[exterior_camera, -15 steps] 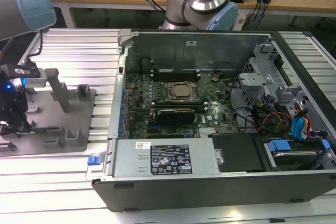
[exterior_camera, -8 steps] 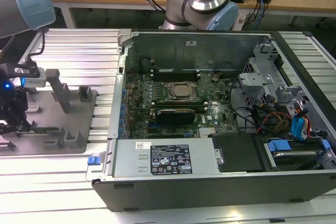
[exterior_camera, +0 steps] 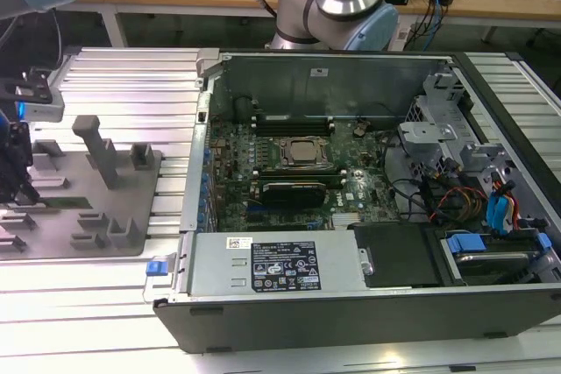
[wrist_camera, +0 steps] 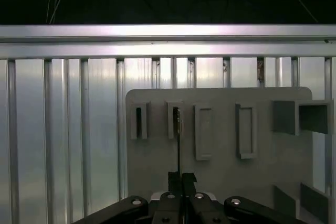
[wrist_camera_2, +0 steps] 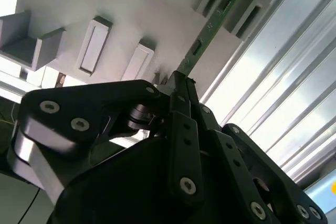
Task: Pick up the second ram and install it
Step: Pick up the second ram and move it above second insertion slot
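Claw (wrist_camera_2: pixel 177 80) pinches the second ram (wrist_camera_2: pixel 209 24) by one end; the stick's far end sits between slot blocks of the grey fixture (wrist_camera_2: pixel 105 3) on the tabletop (wrist_camera_2: pixel 273 72). Risk: a tilted lift could jam it against a block and break the grip.

**Matt plastic on bright ribbed metal**

The gripper (wrist_camera_2: pixel 179 81) is matt black, set with shiny metal screws. The second ram (wrist_camera_2: pixel 210 22) shows a smooth green circuit-board face. The fixture plate (wrist_camera: pixel 157 166) looks like matt grey plastic. The slatted table (wrist_camera: pixel 63 129) is bright ribbed metal. The computer case (exterior_camera: pixel 351 313) has dull dark walls.
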Motion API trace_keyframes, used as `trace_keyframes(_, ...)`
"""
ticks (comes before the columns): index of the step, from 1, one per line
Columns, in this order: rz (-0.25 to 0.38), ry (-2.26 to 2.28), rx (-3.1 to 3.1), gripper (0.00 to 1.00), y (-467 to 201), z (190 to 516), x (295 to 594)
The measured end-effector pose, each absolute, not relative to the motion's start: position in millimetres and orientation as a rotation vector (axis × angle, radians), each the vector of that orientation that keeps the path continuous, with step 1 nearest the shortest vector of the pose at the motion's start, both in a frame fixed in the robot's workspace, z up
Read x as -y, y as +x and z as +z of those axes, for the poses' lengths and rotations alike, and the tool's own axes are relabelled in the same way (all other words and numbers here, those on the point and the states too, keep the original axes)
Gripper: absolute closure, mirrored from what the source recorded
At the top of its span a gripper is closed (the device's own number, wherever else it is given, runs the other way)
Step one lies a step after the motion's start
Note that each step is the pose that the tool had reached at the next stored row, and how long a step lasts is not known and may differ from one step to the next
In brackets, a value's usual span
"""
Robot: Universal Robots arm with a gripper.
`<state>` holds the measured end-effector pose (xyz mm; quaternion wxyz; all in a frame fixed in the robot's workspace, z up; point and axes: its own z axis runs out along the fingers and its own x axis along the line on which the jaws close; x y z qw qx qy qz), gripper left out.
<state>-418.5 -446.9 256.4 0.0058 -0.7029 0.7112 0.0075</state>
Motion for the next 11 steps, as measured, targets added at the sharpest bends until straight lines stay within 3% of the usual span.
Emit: trace_keyframes(11, 0.029, -2.197, -2.223, 0.90, -418.1, 305.3, 446.2)
